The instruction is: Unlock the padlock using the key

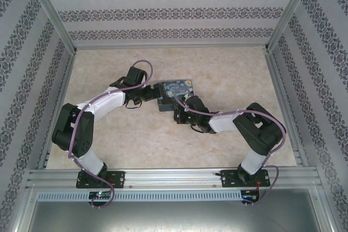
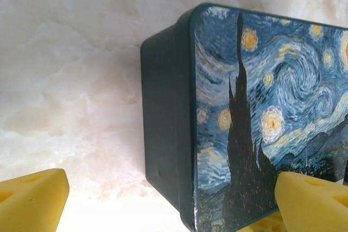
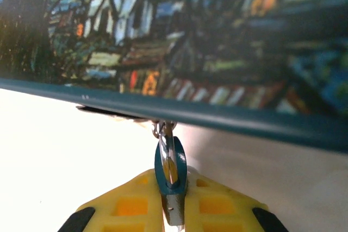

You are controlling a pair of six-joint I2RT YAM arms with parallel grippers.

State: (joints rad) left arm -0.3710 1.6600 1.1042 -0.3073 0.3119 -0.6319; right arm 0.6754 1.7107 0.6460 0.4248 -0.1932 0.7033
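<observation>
Pale table [image 1: 228,74], painted box [image 1: 175,93] in the middle. The left gripper [image 2: 174,205] is wide open, fingers astride a box corner. The right gripper [image 3: 174,210] is clamped on the blue padlock [image 3: 161,169] hanging from the box's lid edge.

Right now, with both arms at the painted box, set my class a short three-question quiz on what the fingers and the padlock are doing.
1. True or false: the right fingers are closed on the padlock.
2. At the painted box, the left fingers are: A) shut on its wall; B) wide open; C) gripping a cloth.
3. Fill in: the padlock hangs just under the rim of the box's ____.

Key: 1 true; 2 B; 3 lid.
</observation>
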